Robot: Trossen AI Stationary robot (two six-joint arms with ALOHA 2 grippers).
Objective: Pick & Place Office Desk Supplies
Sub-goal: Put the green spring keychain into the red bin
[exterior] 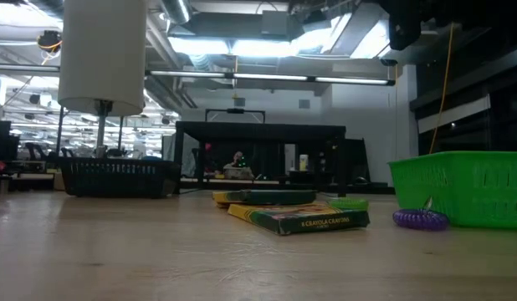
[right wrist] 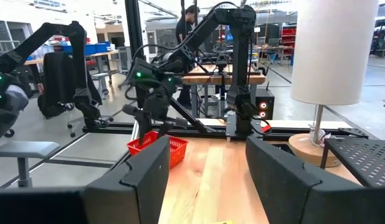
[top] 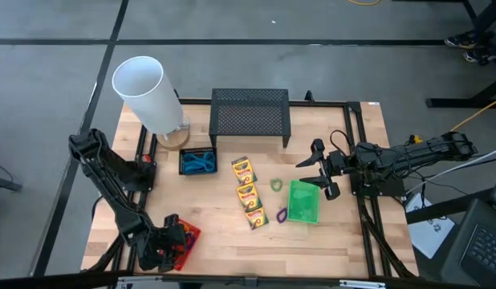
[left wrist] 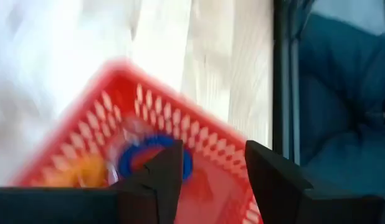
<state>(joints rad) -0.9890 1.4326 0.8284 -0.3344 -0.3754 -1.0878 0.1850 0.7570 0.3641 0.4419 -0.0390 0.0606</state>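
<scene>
Left gripper (top: 172, 241) hangs directly over the red basket (top: 186, 243) at the table's near left corner. Fingers (left wrist: 156, 180) stand apart with nothing between them. Below them, inside the basket, lie a blue ring (left wrist: 137, 157) and something orange (left wrist: 86, 171); the view is blurred, so no more can be told of these.

Right gripper (top: 322, 170) is raised at the table's right side, fingers spread and empty. The green basket (top: 303, 201) lies just below and beside it, on the side toward the table's middle. A green loop (top: 276, 185) and a purple loop (top: 282, 214) lie at that basket's far edge from the gripper, the purple one touching or nearly touching it.

Three crayon boxes (top: 248, 193) lie in a row farther out. The black basket (top: 197, 163), holding a bundle of blue cord (top: 201, 164), lies well apart from both grippers, near the white cylinder (top: 145, 92) and the black mesh stand (top: 250, 112).
</scene>
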